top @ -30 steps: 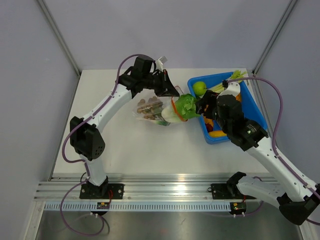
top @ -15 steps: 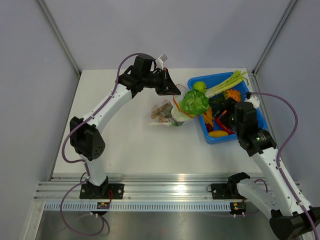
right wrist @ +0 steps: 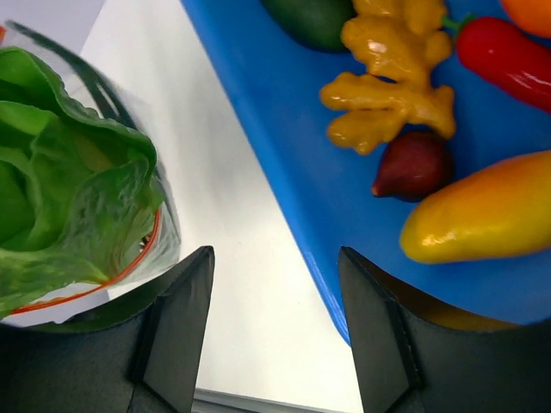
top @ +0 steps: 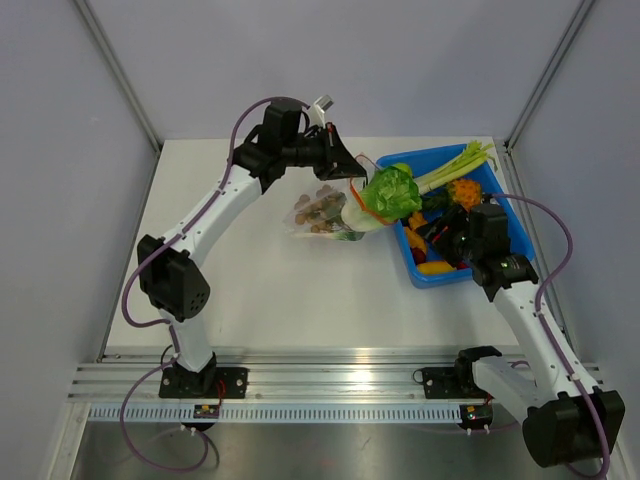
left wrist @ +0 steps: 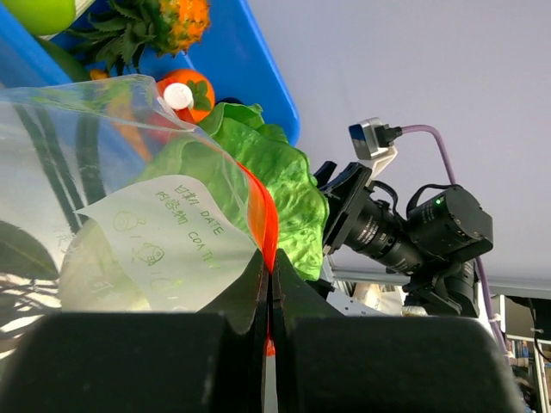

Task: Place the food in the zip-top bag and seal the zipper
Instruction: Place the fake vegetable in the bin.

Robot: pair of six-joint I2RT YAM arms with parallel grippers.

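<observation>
Nearest, over the left rim of the blue bin [right wrist: 284,163]: right gripper [right wrist: 274,267], fingers spread wide, nothing between them.
Inside the bin, just right of it: yellow piece [right wrist: 491,215], small dark red piece [right wrist: 413,168], knobbly yellow piece [right wrist: 387,77], red pepper [right wrist: 508,56]. Pepper and yellow piece cut off at the wrist view's edge. Dark green thing at that view's top edge, too cropped to name.
Farther back in the bin: orange spiky piece [top: 462,190]; green onions [top: 455,165] sticking out past the far-right corner.

Just left of the bin: bag [top: 320,215], clear, floppy, wrinkled, faint green printed label on one side. Cannot tell whether its bottom touches the table [top: 260,290].
Cabbage [top: 390,192] lodged in the mouth, leafy top poking out toward the bin, base hard to make out through the plastic.
Brown balls [top: 318,210] deep in the bag, on the side away from the bin.
Zipper [left wrist: 267,224]: thin orange-red strip, unsealed, curving around the cabbage.

Farthest, just left of the bin's far-left corner: left gripper [left wrist: 268,288], pinched tight on the zipper, the held part of the strip hidden between the fingers.
</observation>
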